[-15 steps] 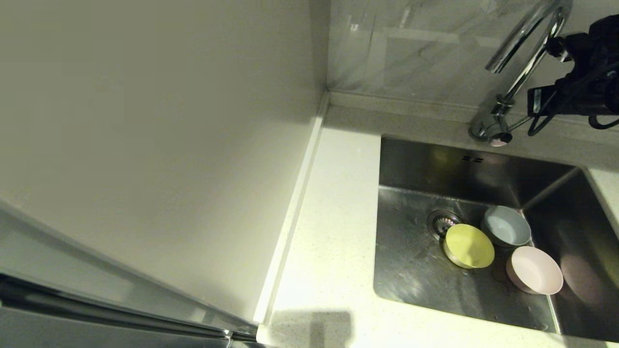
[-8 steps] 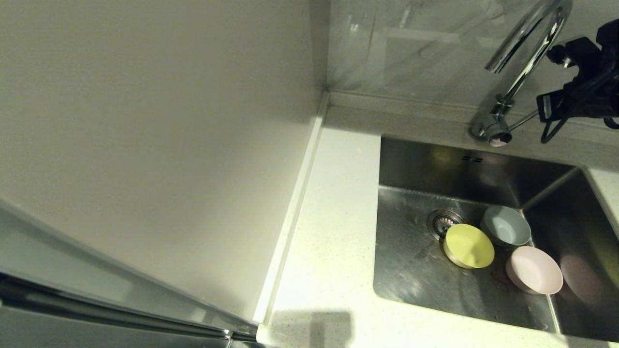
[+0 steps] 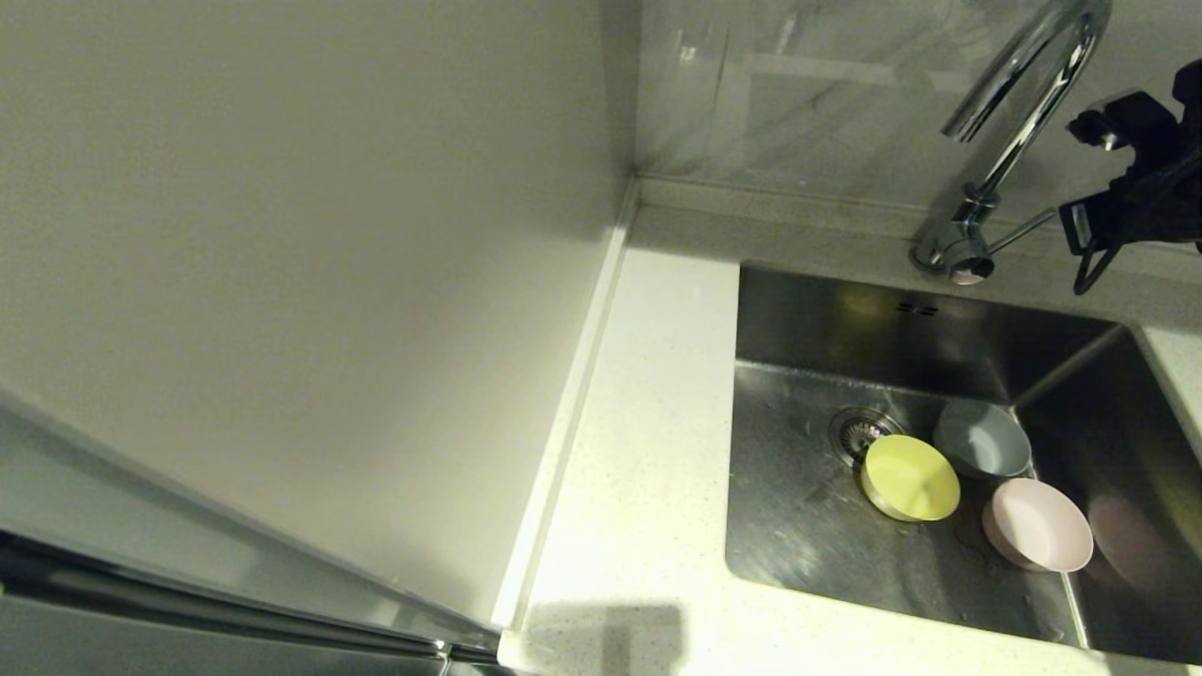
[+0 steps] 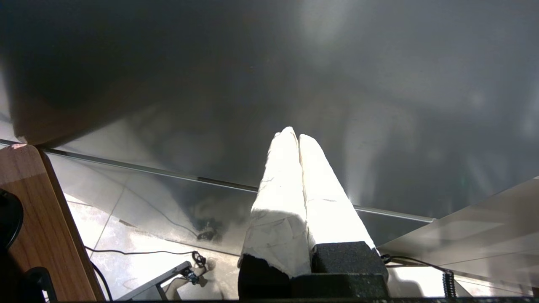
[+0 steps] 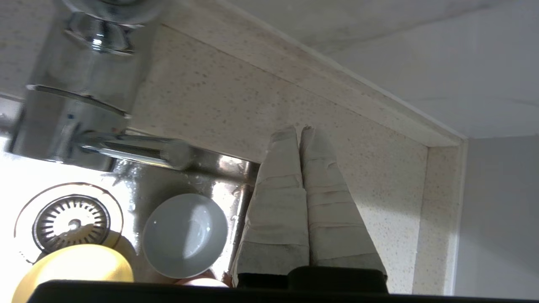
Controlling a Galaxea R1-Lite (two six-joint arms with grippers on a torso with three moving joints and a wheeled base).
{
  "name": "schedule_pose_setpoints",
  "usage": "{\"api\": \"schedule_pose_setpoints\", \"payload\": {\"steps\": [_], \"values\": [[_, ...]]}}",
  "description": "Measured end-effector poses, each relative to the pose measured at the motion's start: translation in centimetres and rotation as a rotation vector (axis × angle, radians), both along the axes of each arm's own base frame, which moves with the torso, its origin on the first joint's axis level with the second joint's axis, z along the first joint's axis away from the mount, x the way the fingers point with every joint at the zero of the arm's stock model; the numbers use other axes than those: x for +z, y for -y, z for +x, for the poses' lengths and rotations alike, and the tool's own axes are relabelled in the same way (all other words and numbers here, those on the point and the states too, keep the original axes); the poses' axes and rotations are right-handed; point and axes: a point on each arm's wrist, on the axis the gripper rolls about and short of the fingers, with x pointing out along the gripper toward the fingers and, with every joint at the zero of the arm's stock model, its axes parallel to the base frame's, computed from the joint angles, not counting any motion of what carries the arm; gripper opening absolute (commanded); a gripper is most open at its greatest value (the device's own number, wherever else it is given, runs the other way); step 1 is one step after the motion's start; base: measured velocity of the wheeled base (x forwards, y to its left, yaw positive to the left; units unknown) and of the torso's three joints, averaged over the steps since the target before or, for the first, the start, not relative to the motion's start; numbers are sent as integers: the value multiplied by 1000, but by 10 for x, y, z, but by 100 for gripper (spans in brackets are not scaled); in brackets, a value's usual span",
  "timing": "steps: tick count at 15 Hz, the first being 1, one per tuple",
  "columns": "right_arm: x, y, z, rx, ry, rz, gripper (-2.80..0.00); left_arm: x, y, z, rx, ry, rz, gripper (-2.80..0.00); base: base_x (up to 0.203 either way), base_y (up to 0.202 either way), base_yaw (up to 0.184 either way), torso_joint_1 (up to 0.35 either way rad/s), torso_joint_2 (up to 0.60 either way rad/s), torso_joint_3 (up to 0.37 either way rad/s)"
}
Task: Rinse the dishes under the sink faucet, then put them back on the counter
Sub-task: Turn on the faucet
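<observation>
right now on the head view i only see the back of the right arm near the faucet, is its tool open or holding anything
Observer: The right wrist view shows the right tool shut and empty, its tips over the speckled counter.
Operator: is it touching the faucet lever
Observer: No. The lever ends short of the tool, with a clear gap between them.
Operator: and the left arm, cant see it at all
Observer: The left wrist view shows the left tool shut and empty, parked facing a dark panel.
</observation>
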Motion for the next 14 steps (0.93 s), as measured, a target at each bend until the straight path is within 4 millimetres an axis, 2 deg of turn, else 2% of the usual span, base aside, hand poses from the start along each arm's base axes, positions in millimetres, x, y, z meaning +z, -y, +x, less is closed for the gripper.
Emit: {"api": "schedule_pose_setpoints", "payload": {"steps": [7, 14], "values": [[14, -2, -8, -19, 90, 94, -280, 0, 0, 0, 0, 0, 0, -280, 0, 0, 0, 0, 0, 0], [19, -26, -13, 62, 142, 287, -280, 0, 0, 0, 0, 0, 0, -280, 0, 0, 0, 0, 0, 0]]}}
